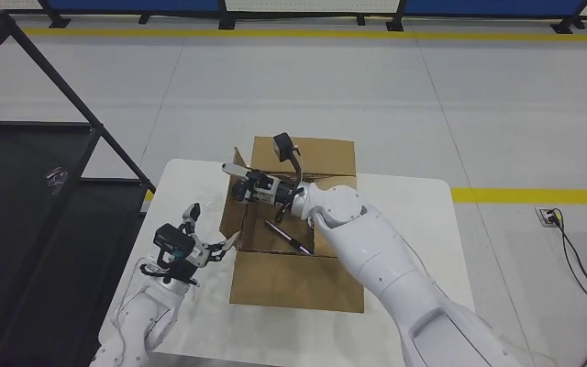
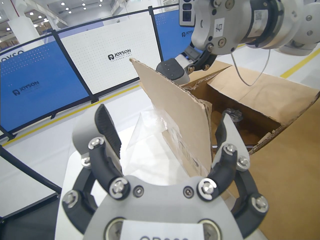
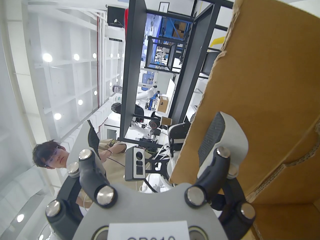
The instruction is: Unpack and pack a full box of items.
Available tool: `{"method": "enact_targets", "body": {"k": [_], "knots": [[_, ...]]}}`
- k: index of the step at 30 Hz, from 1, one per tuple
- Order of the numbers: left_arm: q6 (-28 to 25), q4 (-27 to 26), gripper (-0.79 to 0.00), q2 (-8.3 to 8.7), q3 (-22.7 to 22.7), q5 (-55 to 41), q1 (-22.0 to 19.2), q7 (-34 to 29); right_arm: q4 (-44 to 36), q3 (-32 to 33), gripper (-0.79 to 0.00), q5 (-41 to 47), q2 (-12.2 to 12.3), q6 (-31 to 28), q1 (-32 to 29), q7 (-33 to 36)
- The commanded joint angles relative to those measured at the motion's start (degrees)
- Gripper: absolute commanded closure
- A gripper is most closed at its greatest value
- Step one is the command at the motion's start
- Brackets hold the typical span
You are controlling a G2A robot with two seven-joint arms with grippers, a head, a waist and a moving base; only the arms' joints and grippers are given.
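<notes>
The cardboard box (image 1: 292, 280) sits in the middle of the white table (image 1: 413, 206) with its top open. A thin pen (image 1: 288, 236) lies inside on the bottom. What matters most is the side flap (image 2: 180, 116) on the robot's left side of the box. It stands almost straight up, and its long top edge runs from the far end to the near end. The left gripper (image 2: 162, 114) is at the near end with its fingers spread wide and the flap standing between them. I cannot tell if either finger touches the cardboard. The right gripper (image 3: 153, 121) reaches across the box to the far end. It is spread wide too, with one finger (image 3: 217, 136) close against the flap near its top edge. Both are right at the flap, so either could move it. I think the flap needs to be pushed outward. Out there is bare table with a clear plastic bag (image 2: 147, 138) lying flat, and the table's edge is near.
</notes>
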Motion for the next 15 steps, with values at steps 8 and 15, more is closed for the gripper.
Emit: {"method": "enact_targets", "body": {"k": [8,15], "knots": [[1.7,1.8,-0.785,0.03,-3.7,-4.6,0.6,-0.2,2.8,1.7,-0.785,1.1,0.0,-4.0,0.6,3.7],[2.6,4.7,-0.785,0.23,-6.7,-6.0,0.6,-0.8,4.2,4.0,-0.785,1.2,1.2,-6.5,0.2,3.9]]}}
